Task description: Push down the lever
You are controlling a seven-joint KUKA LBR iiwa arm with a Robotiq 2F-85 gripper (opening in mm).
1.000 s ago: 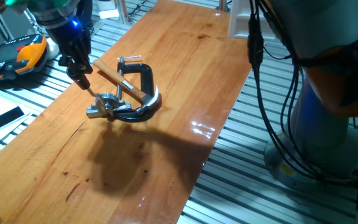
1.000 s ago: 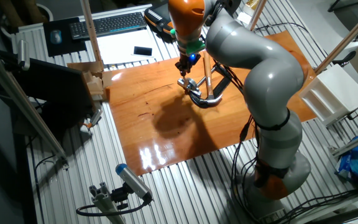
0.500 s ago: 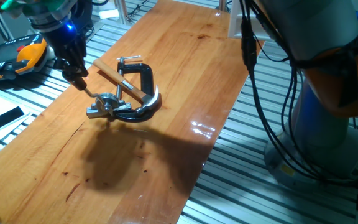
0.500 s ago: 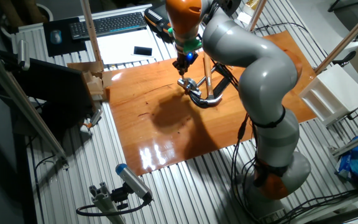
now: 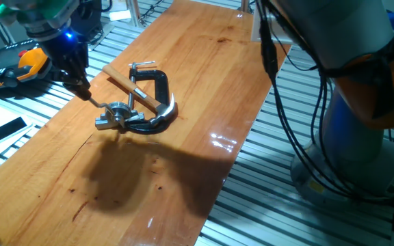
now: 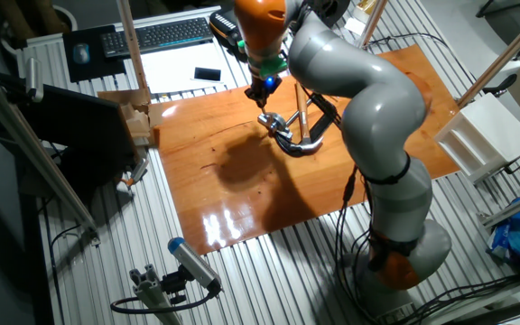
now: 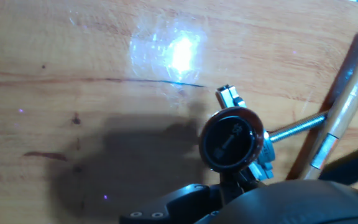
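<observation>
Fingers (image 5: pixel 82 91) hang well above the bench (image 5: pixel 204 82), their dark tips looking close to the outer end of the lever (image 5: pixel 100 103) from one fixed view; whether they touch it, and whether they are apart or together, I cannot tell from either fixed view, and the hand view shows none of them clearly. That lever is a thin silver rod slanting up and away from a silver fitting (image 5: pixel 117 115) that sits on the wood. From the other fixed view the lever (image 6: pixel 265 119) is only a small glint below the blue light on the arm's wrist. Just beside the fitting lie a black clamp (image 5: pixel 157 87) and a hammer (image 5: pixel 130 85), whose light wooden handle rests across the clamp and whose metal head curves round toward the fitting. In the hand view a round dark knob (image 7: pixel 232 140) with a shiny rim fills the middle, seen end on, with the clamp's threaded screw (image 7: pixel 297 127) and the pale hammer handle (image 7: pixel 344 102) to its right.
</observation>
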